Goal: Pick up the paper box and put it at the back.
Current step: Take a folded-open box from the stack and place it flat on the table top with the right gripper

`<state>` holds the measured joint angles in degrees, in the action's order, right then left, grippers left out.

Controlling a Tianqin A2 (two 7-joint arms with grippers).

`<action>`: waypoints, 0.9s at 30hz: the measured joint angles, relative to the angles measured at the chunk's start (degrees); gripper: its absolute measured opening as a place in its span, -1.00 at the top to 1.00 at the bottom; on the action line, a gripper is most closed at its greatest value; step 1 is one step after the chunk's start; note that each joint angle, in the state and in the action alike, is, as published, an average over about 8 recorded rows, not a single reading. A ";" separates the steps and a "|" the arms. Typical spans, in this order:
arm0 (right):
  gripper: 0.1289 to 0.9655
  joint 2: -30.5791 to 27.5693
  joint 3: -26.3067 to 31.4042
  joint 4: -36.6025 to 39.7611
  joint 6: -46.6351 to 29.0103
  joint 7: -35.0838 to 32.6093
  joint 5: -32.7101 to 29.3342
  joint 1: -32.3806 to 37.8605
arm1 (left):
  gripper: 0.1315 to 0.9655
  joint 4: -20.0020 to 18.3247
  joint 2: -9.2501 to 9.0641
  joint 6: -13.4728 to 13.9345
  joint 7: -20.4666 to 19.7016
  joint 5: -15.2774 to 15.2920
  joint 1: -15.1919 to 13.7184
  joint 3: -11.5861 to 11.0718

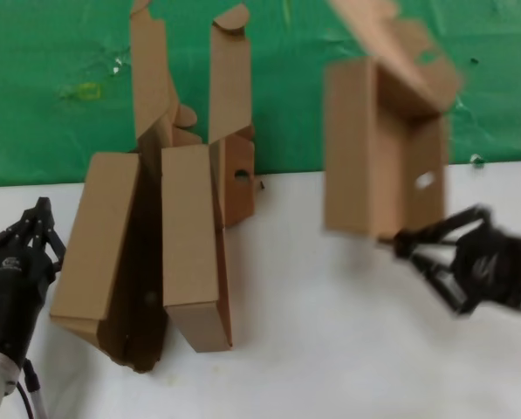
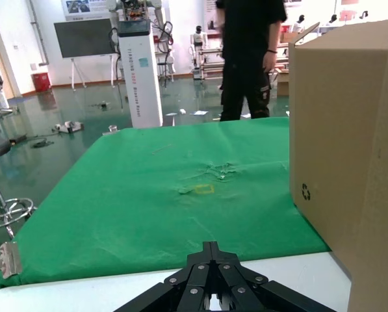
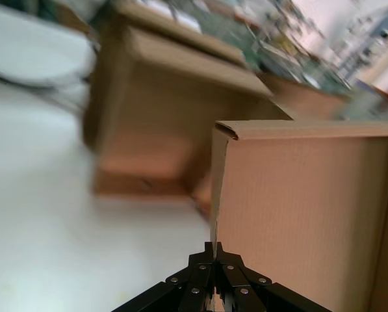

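My right gripper (image 1: 398,241) is shut on the lower edge of the paper box (image 1: 378,144), a plain brown cardboard mailer held upright in the air at the right, its lid flap tilted over the top. In the right wrist view the gripper (image 3: 214,248) pinches the box's thin wall (image 3: 304,208). The box stands in front of the green cloth backdrop (image 1: 59,87) at the back. My left gripper (image 1: 38,209) is shut and empty at the near left, pointing toward the backdrop (image 2: 181,195).
Other brown boxes lean together left of centre: a wide box (image 1: 99,253) and a narrower one (image 1: 195,249) with a small round hole (image 1: 240,175). One box side (image 2: 349,149) stands close to my left gripper. The white table (image 1: 330,349) lies below.
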<state>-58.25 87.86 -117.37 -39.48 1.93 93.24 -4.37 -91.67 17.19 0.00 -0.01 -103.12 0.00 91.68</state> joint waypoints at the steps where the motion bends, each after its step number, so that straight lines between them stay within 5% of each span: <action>1: 0.95 -0.87 -0.64 -0.11 0.62 2.19 -1.99 0.32 | 0.97 0.00 0.00 0.00 0.00 0.00 0.00 0.00; 7: 0.95 -4.11 1.61 1.28 0.55 15.99 -16.95 7.64 | 0.97 0.00 0.00 0.00 0.00 0.00 0.00 0.00; 13: 0.95 1.05 11.37 7.45 -9.03 24.07 -33.02 22.74 | 0.97 0.00 0.00 0.00 0.00 0.00 0.00 0.00; 20: 0.95 12.98 21.31 18.83 -20.13 26.22 -49.37 38.98 | 0.97 0.00 0.00 0.00 0.00 0.00 0.00 0.00; 27: 0.95 23.42 27.51 28.53 -24.73 23.71 -58.51 49.95 | 0.97 0.00 0.00 0.00 0.00 0.01 0.00 0.00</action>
<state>-34.83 115.38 -88.84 -64.21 25.64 34.73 45.58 -91.67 17.19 0.00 -0.01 -103.12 0.00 91.68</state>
